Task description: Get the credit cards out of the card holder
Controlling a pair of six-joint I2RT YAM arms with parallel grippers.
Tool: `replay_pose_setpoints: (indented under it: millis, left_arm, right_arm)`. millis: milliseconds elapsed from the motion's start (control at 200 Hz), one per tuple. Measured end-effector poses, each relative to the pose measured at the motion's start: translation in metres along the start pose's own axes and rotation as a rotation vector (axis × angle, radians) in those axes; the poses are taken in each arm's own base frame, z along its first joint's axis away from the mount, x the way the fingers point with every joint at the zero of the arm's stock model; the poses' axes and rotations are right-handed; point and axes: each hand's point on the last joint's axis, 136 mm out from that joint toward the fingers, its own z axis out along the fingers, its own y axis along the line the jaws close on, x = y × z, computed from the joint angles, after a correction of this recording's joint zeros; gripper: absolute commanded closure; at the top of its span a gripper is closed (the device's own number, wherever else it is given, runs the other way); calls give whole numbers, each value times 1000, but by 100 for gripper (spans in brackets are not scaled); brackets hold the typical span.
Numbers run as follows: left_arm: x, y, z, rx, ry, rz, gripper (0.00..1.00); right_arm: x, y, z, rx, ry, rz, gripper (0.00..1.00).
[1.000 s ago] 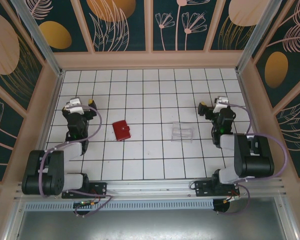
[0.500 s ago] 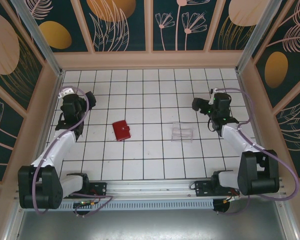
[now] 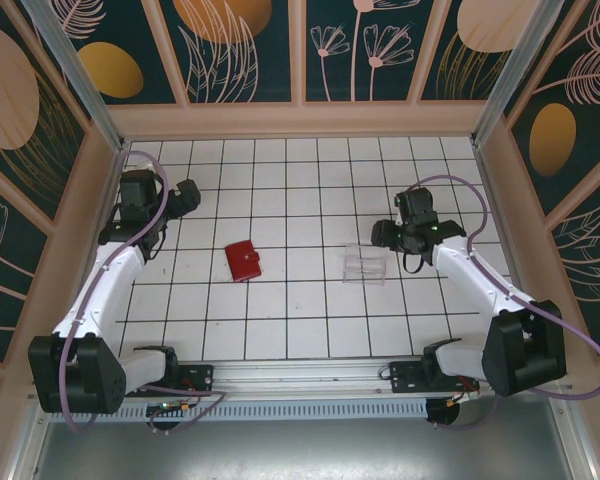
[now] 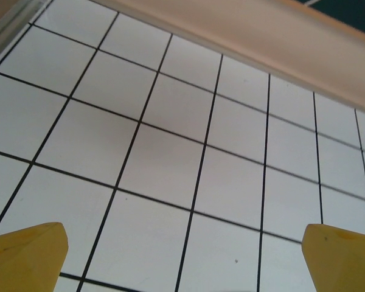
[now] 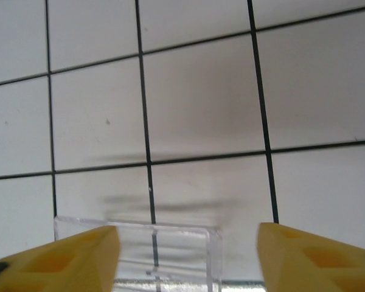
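The left tool (image 3: 187, 192) is held above the far left part of the tabletop (image 3: 300, 320). In its wrist view, the left tool (image 4: 185, 237) is seen spread wide, one yellow finger (image 4: 30, 255) in each lower corner, with nothing between them but white tiles and the far wall (image 4: 243, 36) beyond. From this tool the card holder (image 3: 244, 261) lies toward the near edge and toward the middle of the tabletop, near but apart. The tool is judged to be aimed away from the holder, so a turn back and down would be called for.

The card holder is seen shut and lying flat, red, turned slightly against the grid lines. Its outline is oblong, with the long axis running roughly from near to far. The credit cards are judged to be inside it, none having been taken out.

The right tool (image 3: 385, 233) is also spread. In its own wrist view the right tool (image 5: 185, 236) is pointed down at the tabletop with the edge of the clear tray (image 5: 140, 243) between its fingers. The clear tray (image 3: 364, 265) sits just beside this tool, between it and the card holder, which lies well apart to the robot's left. The left tool is judged the nearer of the two to the holder.
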Motion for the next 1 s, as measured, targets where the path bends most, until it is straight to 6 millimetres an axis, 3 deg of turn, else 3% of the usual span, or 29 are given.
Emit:
replay_pose_setpoints:
  millis: [300, 631, 1001]
  left_arm:
    - [24, 19, 6, -72, 54, 75, 1]
    - [18, 36, 0, -169, 23, 125, 1]
    - [18, 39, -1, -187, 22, 147, 1]
  right_arm:
    - [23, -12, 9, 61, 101, 29, 63]
    - [36, -12, 27, 82, 169, 24, 71]
    - [39, -9, 36, 90, 180, 12, 81]
